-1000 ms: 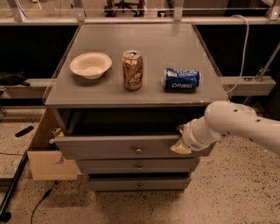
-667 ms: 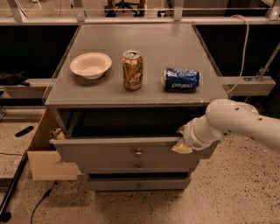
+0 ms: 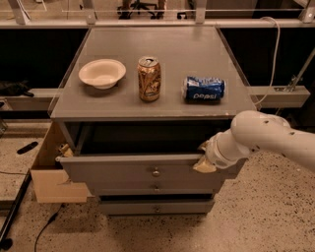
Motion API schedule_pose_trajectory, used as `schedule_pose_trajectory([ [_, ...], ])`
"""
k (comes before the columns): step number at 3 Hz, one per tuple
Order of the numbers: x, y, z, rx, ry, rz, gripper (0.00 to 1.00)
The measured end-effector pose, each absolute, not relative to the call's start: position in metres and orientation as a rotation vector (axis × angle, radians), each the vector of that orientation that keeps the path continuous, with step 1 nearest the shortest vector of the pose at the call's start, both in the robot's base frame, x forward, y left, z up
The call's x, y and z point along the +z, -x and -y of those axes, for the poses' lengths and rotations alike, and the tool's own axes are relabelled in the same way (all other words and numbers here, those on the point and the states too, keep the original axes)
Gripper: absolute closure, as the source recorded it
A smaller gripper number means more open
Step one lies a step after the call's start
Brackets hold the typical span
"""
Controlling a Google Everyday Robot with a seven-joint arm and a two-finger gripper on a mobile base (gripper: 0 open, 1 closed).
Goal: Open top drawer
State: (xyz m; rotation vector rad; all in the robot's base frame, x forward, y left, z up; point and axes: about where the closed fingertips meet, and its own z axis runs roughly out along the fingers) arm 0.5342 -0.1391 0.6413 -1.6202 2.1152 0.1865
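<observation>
at the right rim of the top drawer [image 3: 118,173] rests the gripper [image 3: 204,164].

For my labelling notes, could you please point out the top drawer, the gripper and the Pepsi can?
top drawer [image 3: 113,170]: camera view, flat front.
gripper [image 3: 203,164]: camera view, tip at the drawer's upper right edge.
Pepsi can [image 3: 204,89]: camera view, blue side.

Speckled terrazzo floor [image 3: 266,221] fills the lower frame. A pale rail [image 3: 147,22] crosses the top, with dark recesses beneath it. A chair base [image 3: 142,7] stands top centre; a tan box [image 3: 49,184] sits lower left.
</observation>
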Motion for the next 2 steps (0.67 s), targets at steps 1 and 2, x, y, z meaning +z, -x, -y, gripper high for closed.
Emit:
schedule_pose_trajectory([
  [1,0.6413,-0.5342,0.1391,0.187,1.620,-2.115,0.61],
  [2,0.6413,-0.5342,0.1391,0.187,1.620,-2.115,0.37],
])
